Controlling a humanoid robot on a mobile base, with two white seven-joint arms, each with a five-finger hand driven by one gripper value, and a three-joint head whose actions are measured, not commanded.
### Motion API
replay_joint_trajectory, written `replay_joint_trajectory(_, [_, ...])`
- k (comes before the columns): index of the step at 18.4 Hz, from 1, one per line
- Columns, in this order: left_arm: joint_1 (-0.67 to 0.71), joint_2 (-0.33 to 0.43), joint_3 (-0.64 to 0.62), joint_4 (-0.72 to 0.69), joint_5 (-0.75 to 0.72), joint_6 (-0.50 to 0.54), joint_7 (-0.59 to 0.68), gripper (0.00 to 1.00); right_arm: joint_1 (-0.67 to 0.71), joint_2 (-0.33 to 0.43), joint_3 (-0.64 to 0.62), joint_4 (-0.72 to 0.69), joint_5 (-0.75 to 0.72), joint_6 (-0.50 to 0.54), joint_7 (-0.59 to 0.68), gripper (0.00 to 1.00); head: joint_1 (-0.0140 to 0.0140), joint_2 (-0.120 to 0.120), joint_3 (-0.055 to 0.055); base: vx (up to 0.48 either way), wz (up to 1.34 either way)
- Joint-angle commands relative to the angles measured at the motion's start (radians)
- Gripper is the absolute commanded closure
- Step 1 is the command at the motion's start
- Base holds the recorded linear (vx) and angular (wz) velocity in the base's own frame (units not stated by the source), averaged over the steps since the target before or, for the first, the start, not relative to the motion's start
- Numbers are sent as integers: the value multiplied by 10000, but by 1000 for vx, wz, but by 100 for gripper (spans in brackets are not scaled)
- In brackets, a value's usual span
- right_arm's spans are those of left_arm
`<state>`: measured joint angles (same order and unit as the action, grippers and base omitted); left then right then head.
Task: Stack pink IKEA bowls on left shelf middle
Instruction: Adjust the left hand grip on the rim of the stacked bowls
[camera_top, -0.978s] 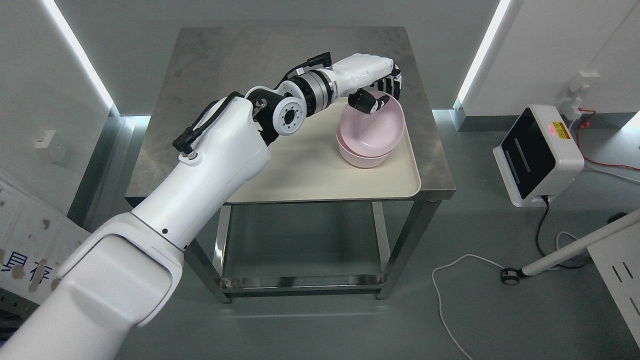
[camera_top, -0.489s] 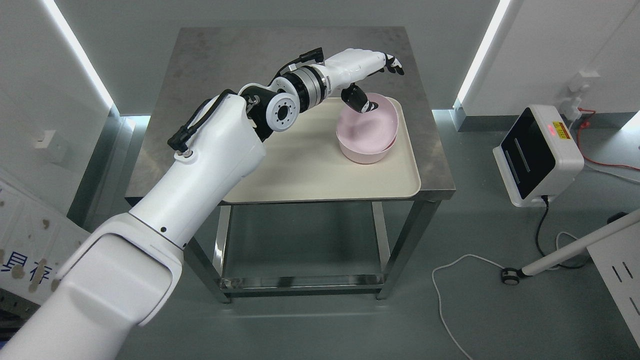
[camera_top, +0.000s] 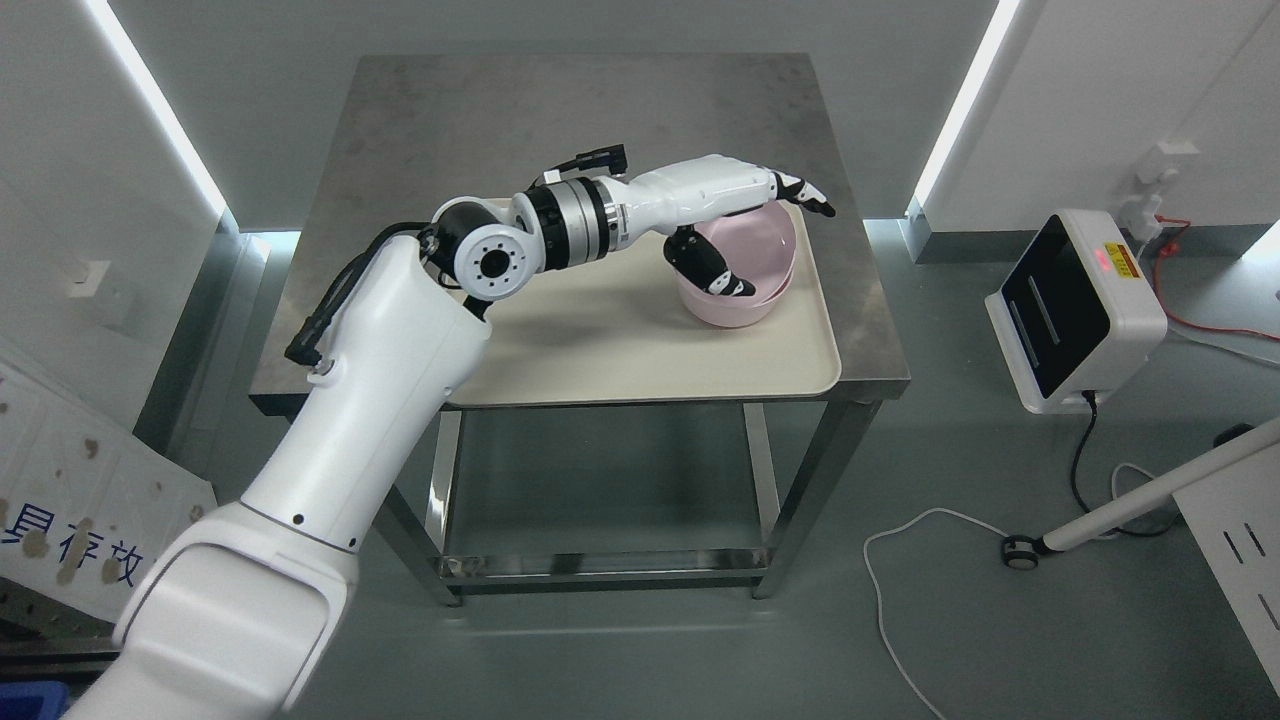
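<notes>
— While the white left hand (camera_top: 745, 225) hangs over the nested pink plastic bowls (camera_top: 742, 272), is it gripping anything?

— No. Its fingers (camera_top: 800, 188) are stretched out flat above the far rim, the thumb (camera_top: 712, 272) drops loose by the near side, and nothing is held.

— And the bowls?

— One inside the other, at the right end of the cream rectangular tray (camera_top: 620, 350) on the steel table (camera_top: 450, 110).

— What might go wrong?

— I reckon that thumb is the danger. It looks very close to the rim; if the arm pulls away low, it could catch the upper bowl and tip it out or drag the stack across the tray.
</notes>
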<state>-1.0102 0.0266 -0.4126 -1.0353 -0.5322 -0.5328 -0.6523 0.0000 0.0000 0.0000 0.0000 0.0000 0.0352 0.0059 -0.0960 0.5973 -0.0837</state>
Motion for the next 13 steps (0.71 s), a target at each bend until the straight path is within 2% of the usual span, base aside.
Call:
replay_joint_trajectory(1, [1190, 762, 2469, -1674, -153, -685, -212, 27, 291, -175, -107, -337, 0, 0, 3, 0, 0, 0, 0, 0, 0])
replay_joint_trajectory(4, [1281, 655, 2408, -1597, -949, -670, 200, 28, 291, -175, -123, -337, 0, 1, 3, 0, 0, 0, 0, 0, 0])
replay_joint_trajectory(8, [1696, -50, 1735, -1551, -1334, -685, 816, 29, 291, -175, -123, -337, 0, 1, 3, 0, 0, 0, 0, 0, 0])
replay_joint_trajectory(13, [1742, -91, 491, -1535, -2450, -547, 816, 29, 291, -175, -107, -337, 0, -15, 3, 0, 0, 0, 0, 0, 0])
